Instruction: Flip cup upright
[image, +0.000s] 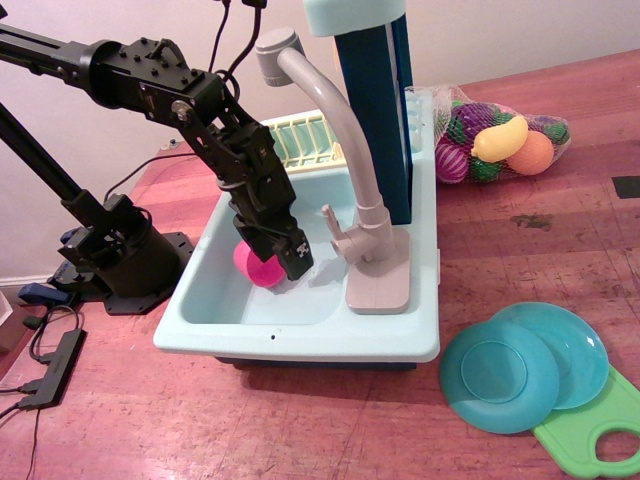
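Observation:
The hot-pink cup (256, 266) is inside the light blue toy sink (310, 335), near the basin's left side. Only part of it shows. It seems tilted or on its side, and its handle is hidden. My black gripper (292, 262) reaches down into the basin from the upper left. Its fingers are right against the cup's right side and cover part of it. The frame does not show whether the fingers are closed on the cup.
A grey toy faucet (350, 150) arches over the basin, with its base on the sink's right. A yellowish dish rack (300, 140) sits behind. A net bag of toy fruit (500, 145), two teal plates (525, 365) and a green cutting board (600, 430) lie to the right. The arm's base (120, 250) and cables are at left.

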